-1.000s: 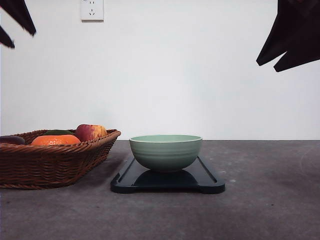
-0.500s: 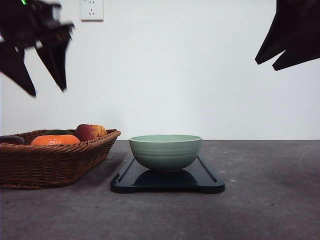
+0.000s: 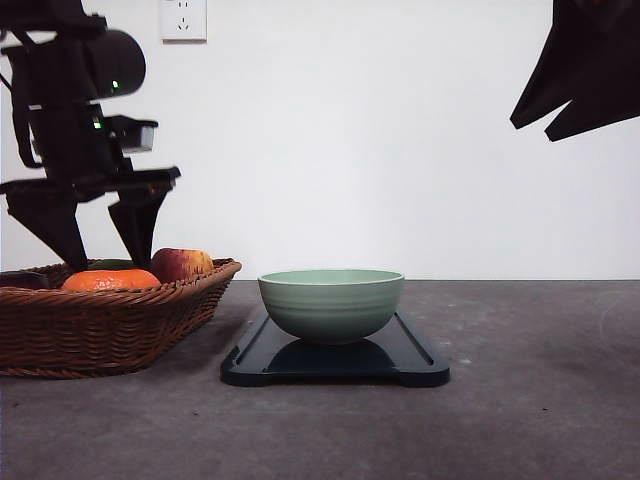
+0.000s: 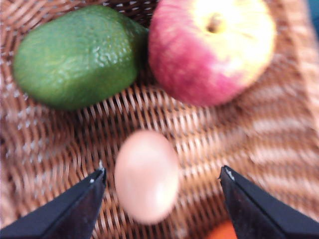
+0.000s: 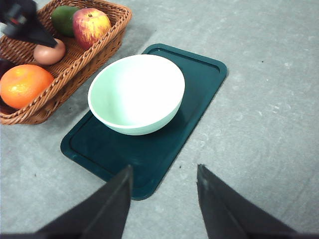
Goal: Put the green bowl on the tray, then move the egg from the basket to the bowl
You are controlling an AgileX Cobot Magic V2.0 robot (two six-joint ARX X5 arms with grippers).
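- The basket [image 3: 100, 320] sits at the far left of the table. It holds an orange [image 3: 110, 280], an avocado [image 4: 75, 55], an apple [image 3: 182, 264] and the egg [image 4: 147, 175].
- The left gripper [image 3: 95, 235] hangs just above the basket, fingers spread wide and holding nothing. In the left wrist view the egg lies on the wicker between the 2 fingertips, nearer 1 of them and touched by neither.
- The green bowl [image 3: 332, 303] stands upright on the tray [image 3: 420, 365], just right of the basket, and it is empty.
- The right gripper [image 5: 164, 184] is raised well clear at the upper right, open and empty.
- Progress, as I judge it: step 1 of 2 is done, since the bowl is on the tray. Step 2 is only at the approach; gripping the egg, lifting it, carrying it across and releasing it into the bowl all remain.
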